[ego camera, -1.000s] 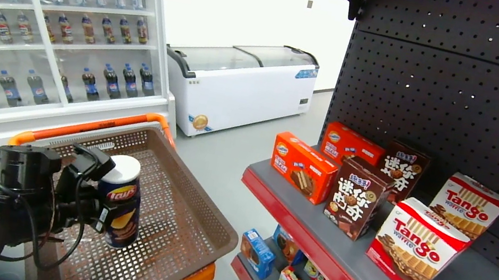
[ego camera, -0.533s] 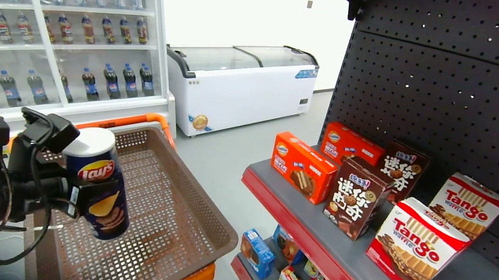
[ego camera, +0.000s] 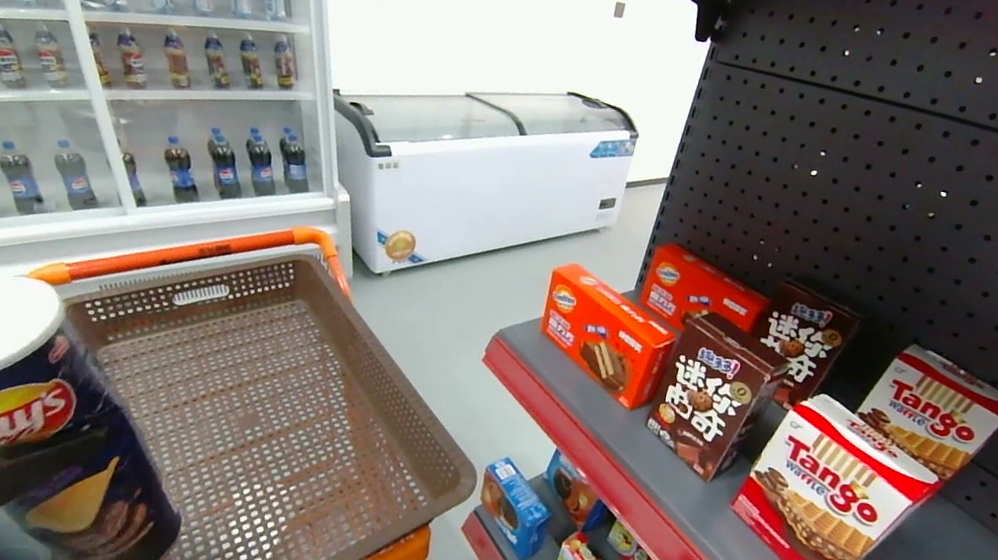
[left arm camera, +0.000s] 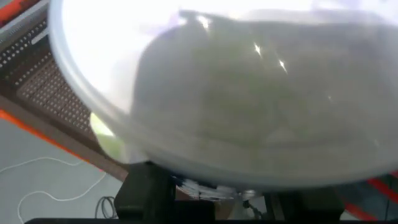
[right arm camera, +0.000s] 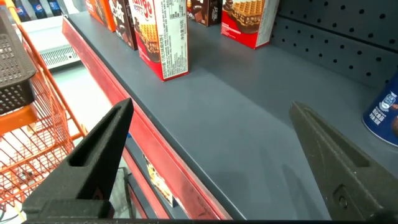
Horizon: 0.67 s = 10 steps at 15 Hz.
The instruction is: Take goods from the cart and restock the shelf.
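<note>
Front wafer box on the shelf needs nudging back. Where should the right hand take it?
Take the front wafer box across its thin depth near the top edge, coming from above. It stands upright, broad face toward the aisle, likely too wide for the open right hand; a brown box stands close beside it, while overhead looks free.

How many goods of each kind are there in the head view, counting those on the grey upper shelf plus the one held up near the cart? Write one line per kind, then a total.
Orange boxes: 2
Brown boxes: 2
Red-and-white wafer boxes: 2
Chip can: 1
Total: 7
</note>
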Available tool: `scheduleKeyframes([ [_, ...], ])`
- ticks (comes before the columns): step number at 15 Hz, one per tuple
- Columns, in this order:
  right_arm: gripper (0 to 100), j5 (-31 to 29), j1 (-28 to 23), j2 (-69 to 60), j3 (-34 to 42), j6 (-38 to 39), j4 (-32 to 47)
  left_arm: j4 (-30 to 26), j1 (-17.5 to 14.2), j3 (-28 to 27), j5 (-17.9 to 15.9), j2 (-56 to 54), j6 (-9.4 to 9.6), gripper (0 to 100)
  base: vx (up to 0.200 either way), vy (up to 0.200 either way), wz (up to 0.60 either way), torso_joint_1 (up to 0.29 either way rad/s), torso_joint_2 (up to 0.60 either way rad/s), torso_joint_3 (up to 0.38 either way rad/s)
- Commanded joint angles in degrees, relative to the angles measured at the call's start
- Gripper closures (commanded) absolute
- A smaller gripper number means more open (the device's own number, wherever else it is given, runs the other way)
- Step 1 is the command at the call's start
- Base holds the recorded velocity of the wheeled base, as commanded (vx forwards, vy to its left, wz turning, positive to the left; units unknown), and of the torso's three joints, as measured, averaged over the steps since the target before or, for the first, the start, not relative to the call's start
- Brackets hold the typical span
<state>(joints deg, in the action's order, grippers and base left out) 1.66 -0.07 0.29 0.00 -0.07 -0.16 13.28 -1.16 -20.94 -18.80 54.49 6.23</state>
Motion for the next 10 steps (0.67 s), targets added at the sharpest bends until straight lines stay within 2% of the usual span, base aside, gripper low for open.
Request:
scheduleKeyframes([
  [1, 0, 0.0, 0.0, 0.0, 0.0, 0.0, 0.0, -9.6, -0.2, 2.2, 0.0, -16.6, -0.52, 100, 0.0, 0.0, 0.0, 0.0, 0.0, 0.0],
  [2, 0, 0.0, 0.0, 0.1, 0.0, 0.0, 0.0, -13.9, -0.4, 2.7, 0.5, -21.7, -0.52, 100, 0.0, 0.0, 0.0, 0.0, 0.0, 0.0],
  [3, 0, 0.0, 0.0, 0.0, 0.0, 0.0, 0.0, -15.6, -0.4, 2.7, 1.0, -24.3, -0.6, 100, 0.0, 0.0, 0.0, 0.0, 0.0, 0.0],
  [4, 0, 0.0, 0.0, 0.1, 0.0, 0.0, 0.0, -16.0, -0.4, 3.3, 2.3, -26.6, -0.52, 100, 0.0, 0.0, 0.0, 0.0, 0.0, 0.0],
  [6, 0, 0.0, 0.0, 0.1, 0.0, 0.0, 0.0, -15.6, -0.3, 3.7, 2.5, -28.7, -1.13, 100, 0.0, 0.0, 0.0, 0.0, 0.0, 0.0],
  [7, 0, 0.0, 0.0, 0.0, 0.0, 0.0, 0.0, -15.6, -0.2, 3.9, 2.4, -30.5, -3.42, 100, 0.0, 0.0, 0.0, 0.0, 0.0, 0.0],
  [9, 0, 0.0, 0.0, 0.0, 0.0, 0.0, 0.0, -15.5, 1.2, 5.3, 1.8, -33.7, -3.5, 100, 0.0, 0.0, 0.0, 0.0, 0.0, 0.0],
  [10, 0, 0.0, 0.0, 0.1, 0.0, 0.0, 0.0, -15.7, 2.4, 5.9, 2.0, -35.3, -2.8, 100, 0.0, 0.0, 0.0, 0.0, 0.0, 0.0],
])
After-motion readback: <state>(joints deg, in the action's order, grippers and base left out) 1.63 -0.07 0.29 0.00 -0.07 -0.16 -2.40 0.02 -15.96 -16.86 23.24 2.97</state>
